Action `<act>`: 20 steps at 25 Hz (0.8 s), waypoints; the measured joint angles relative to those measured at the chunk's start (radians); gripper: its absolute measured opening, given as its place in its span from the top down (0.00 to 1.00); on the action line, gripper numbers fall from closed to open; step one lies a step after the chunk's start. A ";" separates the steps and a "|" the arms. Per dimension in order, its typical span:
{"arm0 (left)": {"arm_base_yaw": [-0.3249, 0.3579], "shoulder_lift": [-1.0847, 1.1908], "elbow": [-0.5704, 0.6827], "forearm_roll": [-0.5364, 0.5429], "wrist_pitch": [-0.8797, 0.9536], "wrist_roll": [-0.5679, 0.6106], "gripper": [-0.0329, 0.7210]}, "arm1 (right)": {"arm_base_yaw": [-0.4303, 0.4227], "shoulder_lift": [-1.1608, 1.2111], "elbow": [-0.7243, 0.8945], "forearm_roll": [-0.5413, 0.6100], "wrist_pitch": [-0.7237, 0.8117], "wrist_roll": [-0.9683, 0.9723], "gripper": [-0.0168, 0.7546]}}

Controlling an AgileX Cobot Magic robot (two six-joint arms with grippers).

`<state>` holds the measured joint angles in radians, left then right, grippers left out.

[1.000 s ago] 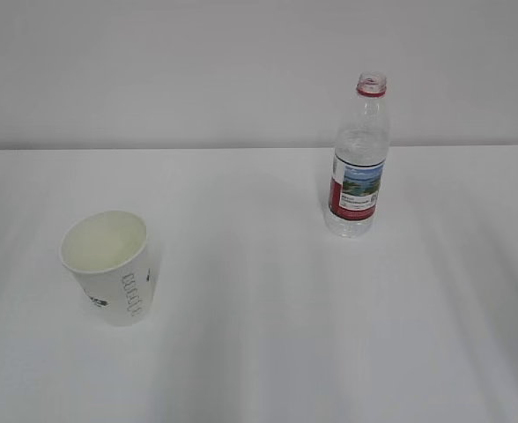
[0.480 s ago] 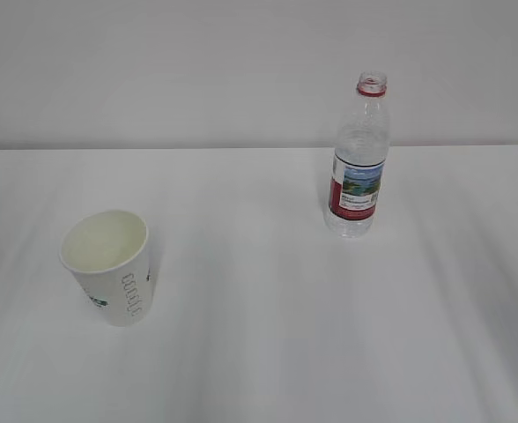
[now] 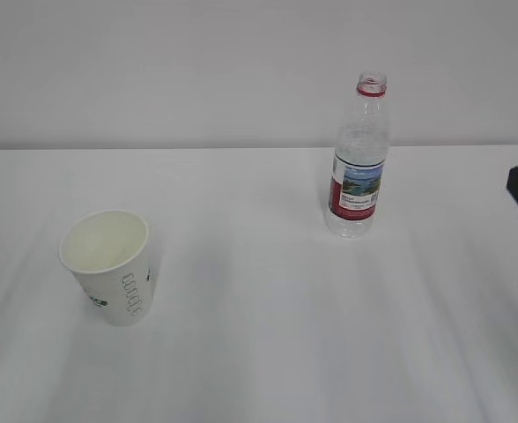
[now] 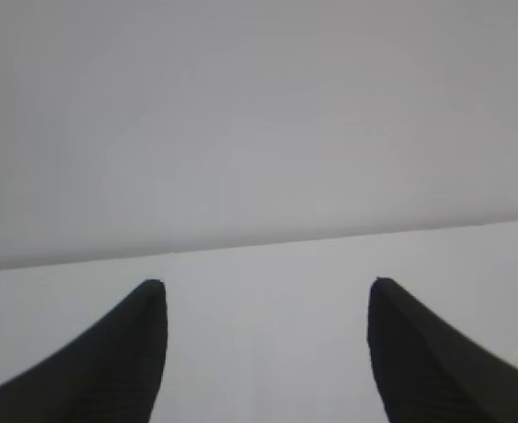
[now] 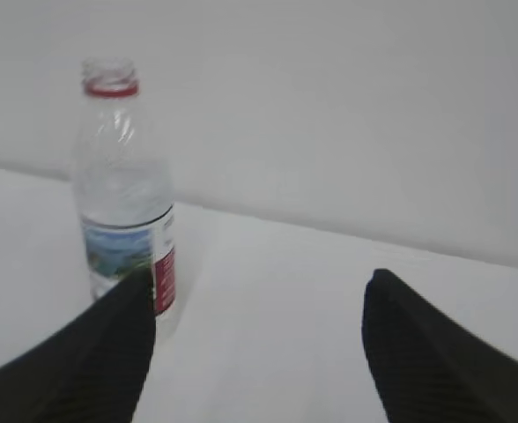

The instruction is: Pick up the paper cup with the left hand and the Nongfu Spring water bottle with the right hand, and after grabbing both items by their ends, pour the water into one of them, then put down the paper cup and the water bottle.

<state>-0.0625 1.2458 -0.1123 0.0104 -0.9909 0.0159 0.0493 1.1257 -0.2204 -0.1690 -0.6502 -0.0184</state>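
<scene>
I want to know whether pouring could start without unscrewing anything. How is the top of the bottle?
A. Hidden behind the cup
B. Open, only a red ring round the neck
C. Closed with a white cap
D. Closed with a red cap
B: the bottle stands upright with its clear mouth open and only a red ring below it, also visible in the right wrist view, well apart from the cup.

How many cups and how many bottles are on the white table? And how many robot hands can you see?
Paper cups: 1, the paper cup
Bottles: 1, the Nongfu Spring water bottle
Robot hands: 2, the left hand and the right hand, both open and empty
Total: 4
</scene>
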 joint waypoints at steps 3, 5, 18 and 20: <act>0.000 0.045 0.058 0.035 -0.078 -0.016 0.28 | 0.000 0.049 0.059 -0.057 -0.086 0.036 0.26; 0.000 0.077 0.084 0.060 -0.126 -0.016 0.28 | 0.000 0.086 0.097 -0.061 -0.167 0.047 0.26; 0.000 0.218 0.109 0.249 -0.148 -0.025 0.29 | 0.000 0.296 0.225 -0.070 -0.482 0.059 0.26; 0.000 0.218 0.109 0.255 -0.148 -0.059 0.29 | 0.000 0.296 0.225 -0.085 -0.482 0.059 0.26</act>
<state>-0.0625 1.4638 -0.0035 0.2657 -1.1393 -0.0429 0.0493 1.4215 0.0045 -0.2543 -1.1322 0.0410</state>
